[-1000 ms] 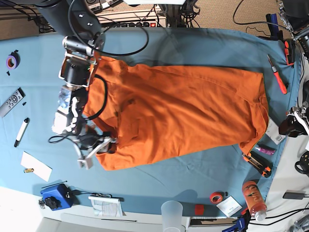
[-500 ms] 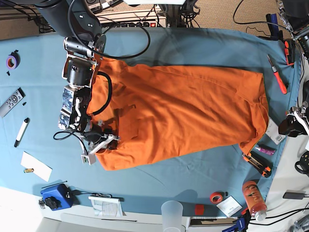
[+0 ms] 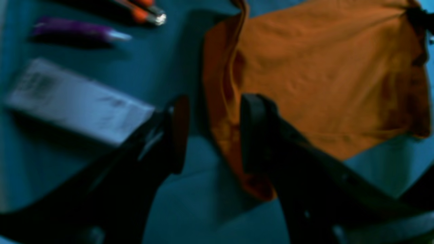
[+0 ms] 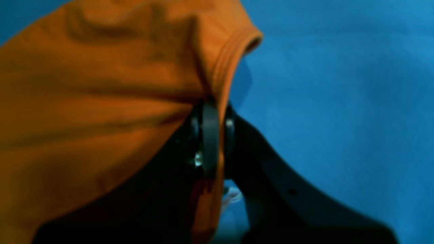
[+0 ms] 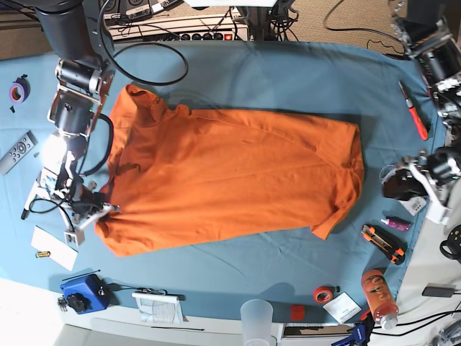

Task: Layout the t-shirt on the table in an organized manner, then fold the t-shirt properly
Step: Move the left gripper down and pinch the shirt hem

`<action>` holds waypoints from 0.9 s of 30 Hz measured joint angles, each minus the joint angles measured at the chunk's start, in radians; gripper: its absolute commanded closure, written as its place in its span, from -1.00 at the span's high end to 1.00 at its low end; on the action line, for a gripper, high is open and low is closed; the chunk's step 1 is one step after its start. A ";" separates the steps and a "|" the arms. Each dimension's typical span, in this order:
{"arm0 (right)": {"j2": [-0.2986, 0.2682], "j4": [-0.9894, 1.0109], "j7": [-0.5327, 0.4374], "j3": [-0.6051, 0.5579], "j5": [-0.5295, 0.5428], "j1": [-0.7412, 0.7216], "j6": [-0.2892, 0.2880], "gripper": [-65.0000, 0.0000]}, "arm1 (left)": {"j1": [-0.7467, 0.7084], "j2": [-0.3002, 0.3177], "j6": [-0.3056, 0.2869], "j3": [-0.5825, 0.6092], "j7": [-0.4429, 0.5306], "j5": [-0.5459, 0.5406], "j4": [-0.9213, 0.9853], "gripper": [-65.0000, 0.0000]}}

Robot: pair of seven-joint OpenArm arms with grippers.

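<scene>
The orange t-shirt (image 5: 230,180) lies spread across the blue table (image 5: 288,72), its length running left to right in the base view. My right gripper (image 5: 97,210) sits at the shirt's lower left corner. The right wrist view shows this gripper (image 4: 215,135) shut on a ribbed edge of the t-shirt (image 4: 101,101), which lifts slightly off the table (image 4: 339,84). My left gripper (image 5: 395,184) hangs off the shirt's right end, apart from it. Its fingers stand open in the left wrist view (image 3: 212,135), with the t-shirt's edge (image 3: 305,67) showing between them.
A remote (image 5: 18,151), white paper (image 5: 54,249) and a blue box (image 5: 83,292) lie at the left. A plastic cup (image 5: 256,321), red tape (image 5: 324,293) and an orange bottle (image 5: 378,292) line the near edge. Cutters (image 5: 385,244) and a red screwdriver (image 5: 414,112) lie at the right.
My right gripper closed on the shirt's edge and drew it leftward in the base view, and the whole shirt slid left and flattened. My left arm came in from the right.
</scene>
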State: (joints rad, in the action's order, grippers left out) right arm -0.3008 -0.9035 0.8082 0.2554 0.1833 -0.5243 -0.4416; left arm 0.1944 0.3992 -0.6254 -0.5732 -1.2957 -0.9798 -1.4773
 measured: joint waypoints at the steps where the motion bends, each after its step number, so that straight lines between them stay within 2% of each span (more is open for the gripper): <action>1: -0.005 0.000 0.000 0.000 0.000 0.010 -0.002 -1.00 | 0.000 -0.021 0.000 0.022 0.001 0.001 0.000 -0.27; 4: -0.026 0.000 -0.016 -0.001 0.007 0.048 -0.002 -1.00 | 0.000 -0.080 0.000 0.123 0.032 0.016 0.002 -0.27; 9: -0.050 -0.006 -0.032 0.000 0.011 0.076 0.001 -1.00 | 0.003 -0.124 0.010 0.247 0.241 0.225 0.002 -0.27; 12: -0.048 -0.008 -0.039 0.000 0.028 0.085 -0.001 -1.00 | 0.037 -0.139 0.098 0.266 0.257 0.315 0.004 -0.27; 14: -0.050 -0.009 -0.040 0.000 0.031 0.089 -0.045 -1.00 | 0.076 -0.146 0.113 0.271 0.269 0.335 0.004 -0.27; 15: -0.050 -0.010 -0.039 0.000 0.033 0.092 -0.066 -0.91 | 0.099 -0.148 0.113 0.275 0.272 0.350 0.003 -0.27; 17: -0.050 -0.011 -0.035 0.000 0.034 0.093 -0.091 -0.77 | 0.136 -0.146 0.114 0.287 0.245 0.368 0.003 -0.27; 21: -0.050 -0.011 -0.031 0.000 0.035 0.092 -0.095 -0.75 | 0.145 -0.144 0.167 0.322 0.029 0.328 0.002 -0.27; 22: -0.050 -0.011 -0.032 0.000 0.035 0.092 -0.095 -0.75 | 0.136 -0.144 0.165 0.337 0.000 0.317 0.002 -0.27; 27: -0.050 -0.011 -0.037 0.001 0.037 0.093 -0.095 -0.75 | 0.089 -0.143 0.165 0.421 0.027 0.305 0.002 -0.27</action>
State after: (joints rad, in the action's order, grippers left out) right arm -0.3511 -0.9146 0.7715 0.2562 0.2207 -0.4316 -0.5362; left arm 0.2832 0.2558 -0.4603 -0.1524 -1.2690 -0.6750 -1.4754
